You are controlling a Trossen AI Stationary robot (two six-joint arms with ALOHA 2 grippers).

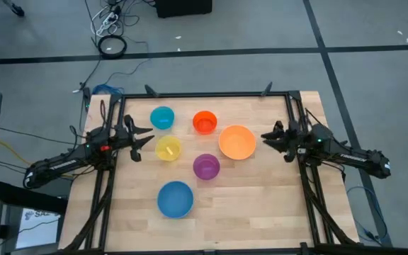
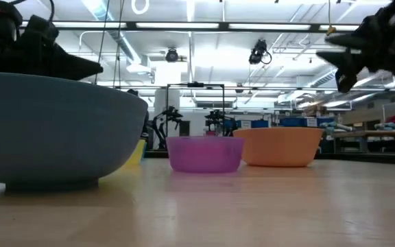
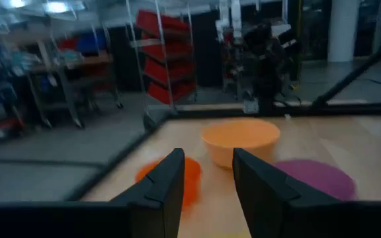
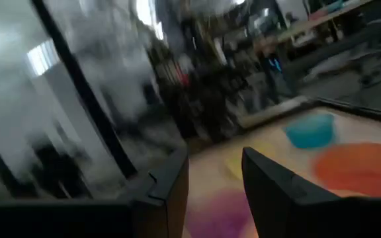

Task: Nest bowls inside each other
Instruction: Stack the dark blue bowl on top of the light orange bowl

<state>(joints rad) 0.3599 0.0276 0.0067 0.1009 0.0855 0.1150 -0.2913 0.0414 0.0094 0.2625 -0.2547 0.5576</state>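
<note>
Six bowls stand apart on the wooden table, each upright on its base. They are cyan (image 1: 161,117), red-orange (image 1: 205,122), large orange (image 1: 237,142), yellow (image 1: 168,149), purple (image 1: 206,166) and large blue (image 1: 175,199). My left gripper (image 1: 149,137) hovers at the table's left edge, level, just left of the yellow bowl. It is open and nothing is between its fingers (image 3: 208,162). My right gripper (image 1: 266,137) hovers at the right edge beside the large orange bowl, open and empty (image 4: 215,158). In the low view the blue bowl (image 2: 53,130) fills the near left.
A black frame rail (image 1: 204,94) runs along the table's far edge and down both sides. The bare wood near the front edge (image 1: 261,212) holds nothing. Cables lie on the floor beyond the far edge (image 1: 112,42).
</note>
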